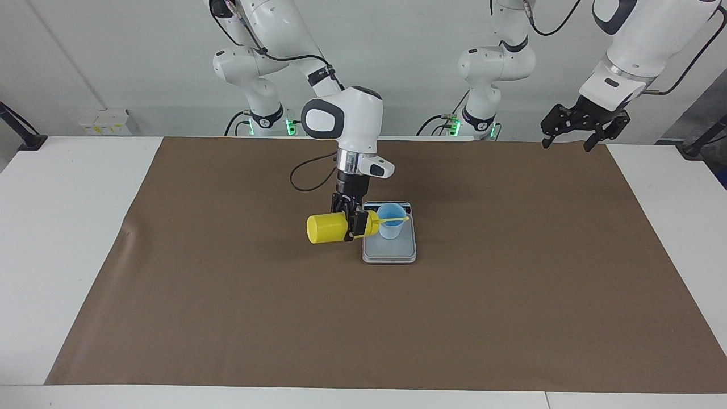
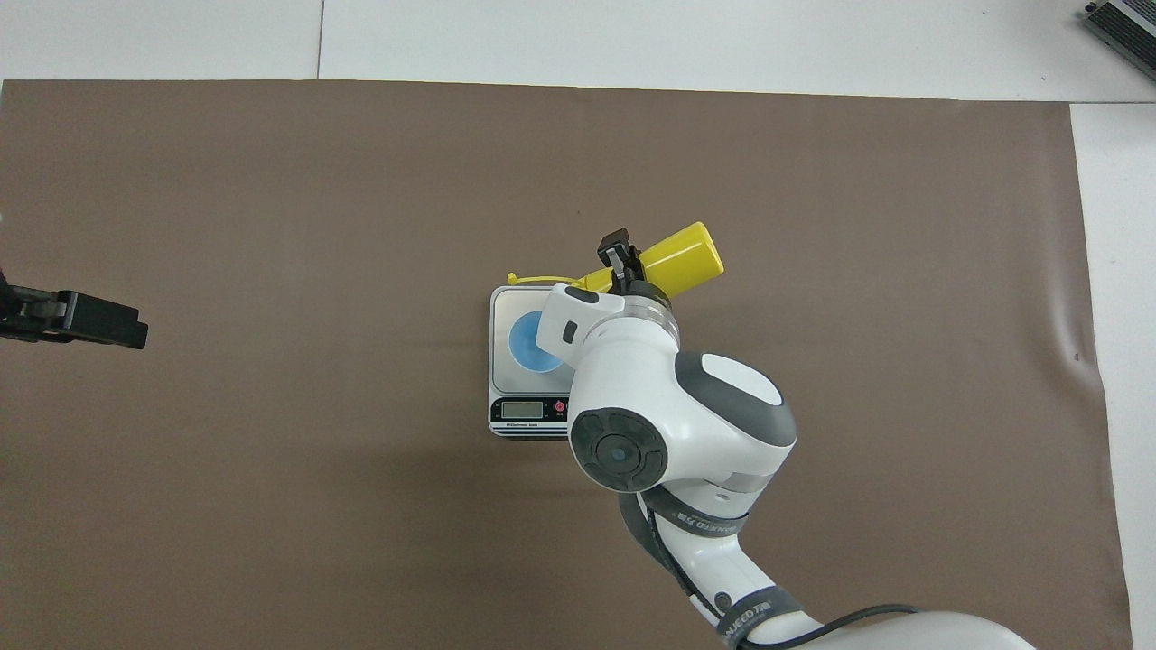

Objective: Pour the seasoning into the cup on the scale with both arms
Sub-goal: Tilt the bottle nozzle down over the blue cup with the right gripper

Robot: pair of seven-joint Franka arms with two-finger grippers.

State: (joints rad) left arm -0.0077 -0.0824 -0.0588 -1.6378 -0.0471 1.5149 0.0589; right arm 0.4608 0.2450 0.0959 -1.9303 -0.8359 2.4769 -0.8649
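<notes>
No readable text: print under the scale (image 2: 543, 411) display and on the right arm's cable strap (image 2: 752, 609) is too small.
</notes>
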